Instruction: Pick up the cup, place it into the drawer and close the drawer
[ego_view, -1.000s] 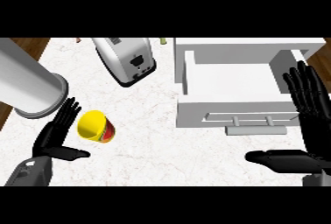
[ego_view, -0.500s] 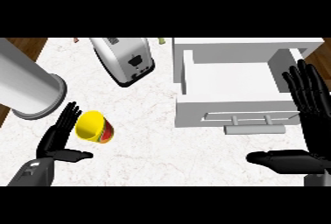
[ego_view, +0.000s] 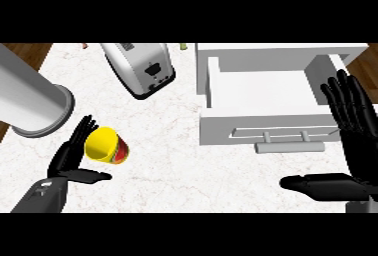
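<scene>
A yellow cup (ego_view: 105, 145) with a red side stands upright on the white counter (ego_view: 177, 165) at the left. My left hand (ego_view: 71, 159) stands just left of it, fingers straight and thumb out, close to the cup but not curled round it. The white drawer (ego_view: 266, 95) is pulled out at the upper right, with a bar handle (ego_view: 289, 147) on its front. My right hand (ego_view: 356, 135) is open at the right edge, fingers up, beside the drawer's front corner.
A silver toaster (ego_view: 140, 67) stands at the back, left of the drawer. A large grey cylinder (ego_view: 29, 102) rises at the far left, just behind the cup and my left hand.
The view has barely shifted. My left hand has edged closer to the cup. The right hand stays as it was.
</scene>
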